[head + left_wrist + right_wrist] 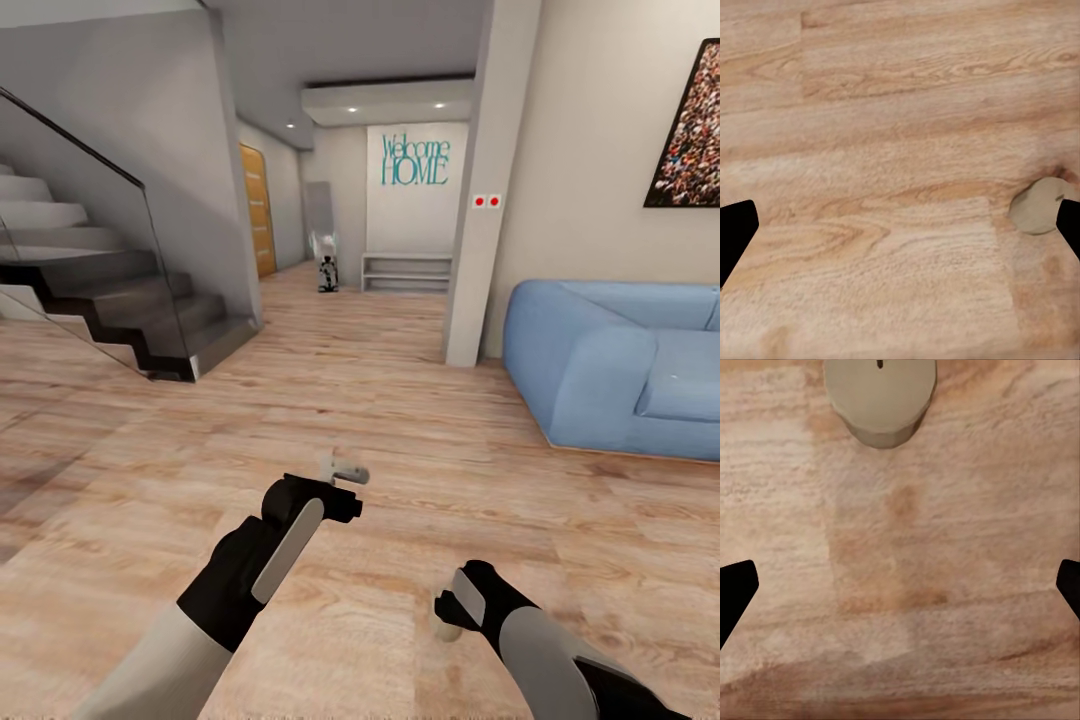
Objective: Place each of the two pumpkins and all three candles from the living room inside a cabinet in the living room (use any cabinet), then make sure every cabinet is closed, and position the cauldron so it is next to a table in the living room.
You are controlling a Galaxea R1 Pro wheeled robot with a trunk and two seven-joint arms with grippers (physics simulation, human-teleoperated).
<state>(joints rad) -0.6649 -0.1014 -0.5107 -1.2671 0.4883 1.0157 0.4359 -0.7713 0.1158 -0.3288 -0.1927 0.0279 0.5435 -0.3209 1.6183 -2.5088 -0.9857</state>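
Observation:
One candle point(446, 632), a squat pale grey-green cylinder, stands upright on the wood floor and is partly covered by my right gripper point(455, 606), which hovers over it. In the right wrist view the candle point(880, 396) with its small wick lies ahead of the open fingers point(735, 589), not between them. The left wrist view catches the same kind of candle point(1038, 207) close to one black fingertip point(1069, 225). My left gripper point(345, 468) hangs open over bare floor, to the left of and beyond the right one. Pumpkins, cabinet and cauldron are out of view.
A blue sofa point(620, 360) stands at the right against the wall. A white pillar point(485, 220) rises beside it. A staircase with a glass rail point(100, 300) fills the left. A hallway beyond holds a low white bench point(405, 272).

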